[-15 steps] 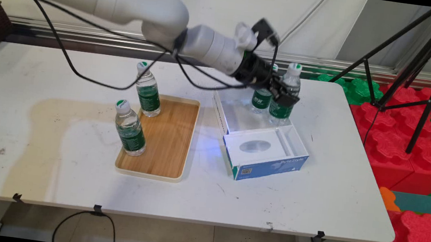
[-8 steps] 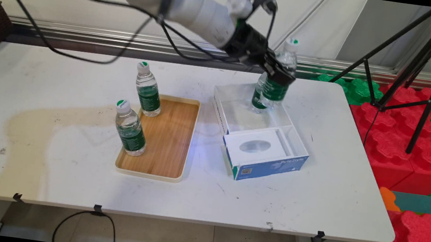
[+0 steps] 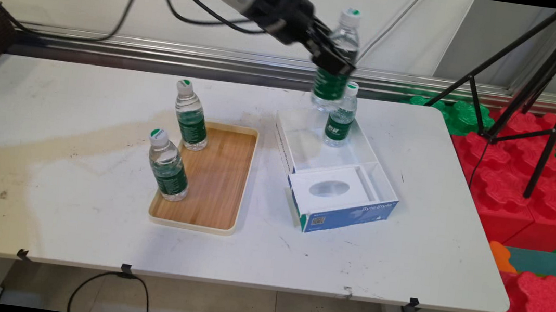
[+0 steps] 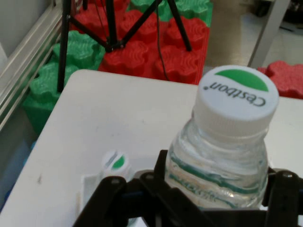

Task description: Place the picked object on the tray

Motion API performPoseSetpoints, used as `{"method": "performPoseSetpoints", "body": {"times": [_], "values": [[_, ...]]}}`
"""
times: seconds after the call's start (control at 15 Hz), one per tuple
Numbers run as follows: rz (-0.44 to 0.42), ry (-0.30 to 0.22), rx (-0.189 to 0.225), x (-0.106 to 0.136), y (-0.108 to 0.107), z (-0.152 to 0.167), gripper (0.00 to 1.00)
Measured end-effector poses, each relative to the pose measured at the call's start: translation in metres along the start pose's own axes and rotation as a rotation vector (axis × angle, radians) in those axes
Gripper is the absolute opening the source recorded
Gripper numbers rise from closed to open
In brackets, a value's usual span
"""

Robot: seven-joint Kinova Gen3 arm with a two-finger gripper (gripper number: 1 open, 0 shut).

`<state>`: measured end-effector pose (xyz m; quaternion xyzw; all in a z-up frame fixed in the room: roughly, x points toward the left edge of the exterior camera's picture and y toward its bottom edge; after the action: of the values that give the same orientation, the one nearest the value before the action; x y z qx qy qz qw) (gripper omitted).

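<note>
Main view: we're seeing gripper (image 3: 332,60) pinching a water bottle (image 3: 337,61) aloft, second bottle (image 3: 340,120) standing in open box (image 3: 331,170) at 6 o'clock below; two bottles (image 3: 167,172) occupying tray (image 3: 212,180).

The end effector (image 3: 335,60) is higher than a second ago and farther left, near the top edge, carrying the gripped bottle (image 3: 334,63) up out of the open box (image 3: 331,170); its base now hangs above the box's back wall, uncovering the second bottle (image 3: 341,115) inside.
</note>
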<state>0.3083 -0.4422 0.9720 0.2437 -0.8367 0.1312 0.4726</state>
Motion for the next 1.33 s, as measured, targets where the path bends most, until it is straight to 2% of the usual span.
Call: {"method": "performPoseSetpoints", "body": {"times": [0.27, 0.4, 0.53, 1.0, 1.33], "values": [[0.022, -0.041, -0.036, -0.017, -0.036, -0.049, 0.00], [0.028, -0.057, -0.053, -0.028, -0.050, -0.063, 0.00], [0.026, -0.072, -0.090, -0.047, -0.066, -0.076, 0.00], [-0.032, -0.105, -0.176, -0.097, -0.084, -0.076, 0.00], [-0.037, -0.143, -0.189, -0.134, -0.096, -0.074, 0.00]]}}
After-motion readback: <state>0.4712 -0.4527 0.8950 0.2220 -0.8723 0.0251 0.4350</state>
